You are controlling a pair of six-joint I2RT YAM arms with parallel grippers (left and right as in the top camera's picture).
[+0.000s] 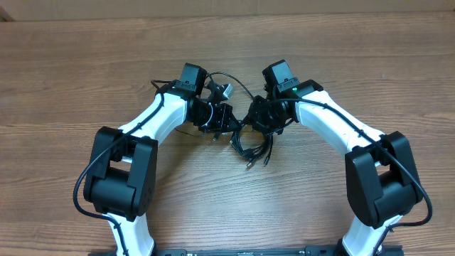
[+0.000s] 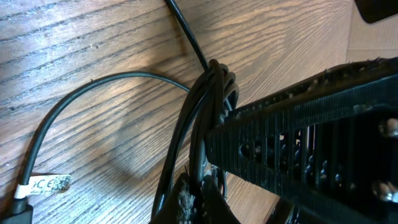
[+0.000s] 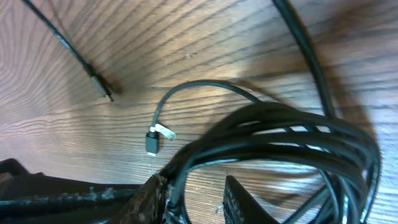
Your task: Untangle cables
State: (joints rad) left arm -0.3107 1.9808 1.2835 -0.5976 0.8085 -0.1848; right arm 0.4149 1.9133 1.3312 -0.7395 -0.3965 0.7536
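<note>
a brown wood table (image 1: 64, 64) lies under everything. the left arm (image 1: 153, 117) bends in, and the left gripper (image 1: 222, 119) is pinched tight on the cables (image 1: 249, 146). the cables sit in a small black bunch in the middle, between both grippers. the bunch runs toward the near edge, plug tips pointing that way. one loose cord with a white tag (image 3: 163, 130) curls away. the right gripper (image 1: 263, 117) has its fingers apart, with cords between them.
</note>
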